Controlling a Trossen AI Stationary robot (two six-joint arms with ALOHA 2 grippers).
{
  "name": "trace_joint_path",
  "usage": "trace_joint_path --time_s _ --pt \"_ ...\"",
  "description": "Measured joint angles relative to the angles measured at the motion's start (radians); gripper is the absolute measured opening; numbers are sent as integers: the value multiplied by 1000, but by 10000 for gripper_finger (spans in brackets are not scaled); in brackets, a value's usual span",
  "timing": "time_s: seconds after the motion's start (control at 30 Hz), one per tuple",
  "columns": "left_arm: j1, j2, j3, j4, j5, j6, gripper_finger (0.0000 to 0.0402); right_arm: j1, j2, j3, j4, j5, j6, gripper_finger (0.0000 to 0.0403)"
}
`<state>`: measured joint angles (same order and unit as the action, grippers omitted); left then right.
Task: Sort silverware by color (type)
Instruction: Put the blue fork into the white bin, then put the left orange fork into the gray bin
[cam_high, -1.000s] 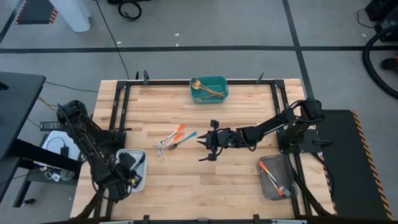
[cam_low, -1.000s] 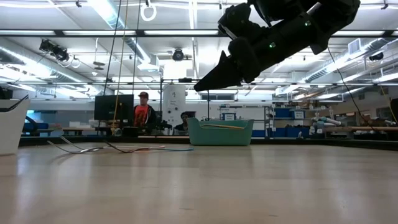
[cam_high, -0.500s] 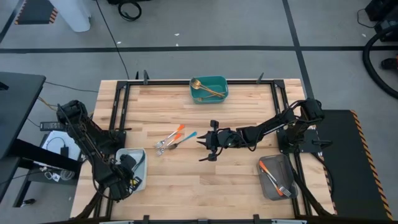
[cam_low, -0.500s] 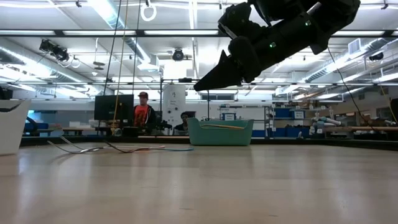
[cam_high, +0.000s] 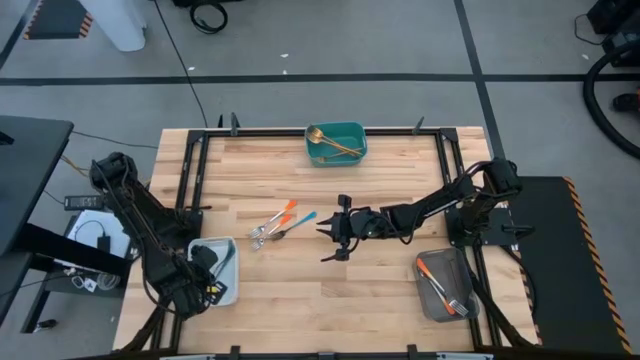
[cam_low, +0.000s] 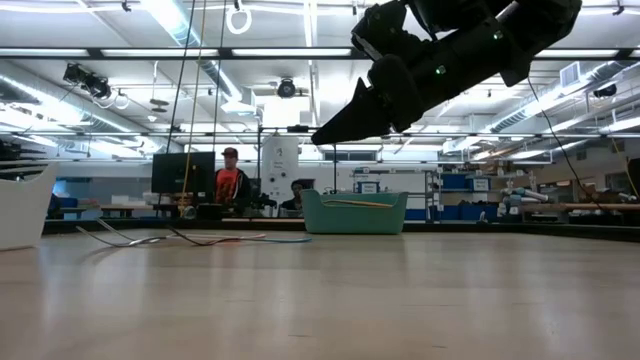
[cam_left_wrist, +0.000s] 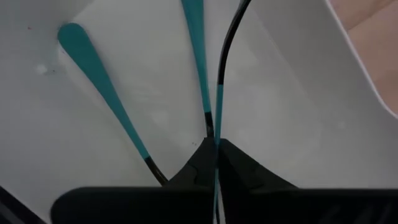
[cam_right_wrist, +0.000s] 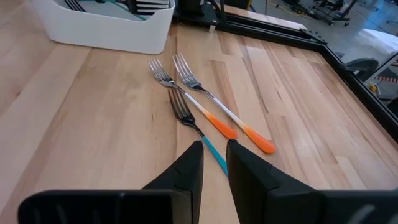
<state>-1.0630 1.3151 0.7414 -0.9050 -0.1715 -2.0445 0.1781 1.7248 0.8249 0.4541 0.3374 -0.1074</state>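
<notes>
we saw the left gripper (cam_left_wrist: 215, 163) clamped on a teal-handled piece (cam_left_wrist: 219, 118) inside the white tray (cam_high: 222, 292); the right gripper (cam_right_wrist: 214, 163), fingers slightly apart, hovered by three forks (cam_right_wrist: 186, 99) mid-table.

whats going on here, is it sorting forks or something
Yes, it is sorting cutlery by handle colour. The left hand is shut down inside the white tray, among teal-handled pieces. The right hand hovers mid-table near three loose forks: two orange-handled forks and one teal-handled fork. Gold pieces lie in the teal tray, orange ones in the grey tray.
</notes>
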Motion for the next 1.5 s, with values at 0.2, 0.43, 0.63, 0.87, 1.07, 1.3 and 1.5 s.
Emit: trace_joint_path --time_s 0.2,0.43,0.63,0.87,1.07,1.3,1.5 --pt "0 -1 0 63 0 -6 15 5 0 0 0 0 -2 77" --pt "0 -1 0 66 8 -13 45 5 0 0 0 -18 -1 77" --pt "0 -1 0 39 8 -9 92 6 0 0 0 -19 -1 77" --pt "13 -51 0 -18 -151 44 109 6 0 0 0 -19 -1 77" --pt "93 -81 0 -16 -253 175 109 6 0 0 0 -19 -1 77" --pt "241 -81 0 77 -241 399 109 6 0 0 0 -19 2 77" --pt "356 -81 0 152 -172 560 109 6 0 0 0 -19 2 77"
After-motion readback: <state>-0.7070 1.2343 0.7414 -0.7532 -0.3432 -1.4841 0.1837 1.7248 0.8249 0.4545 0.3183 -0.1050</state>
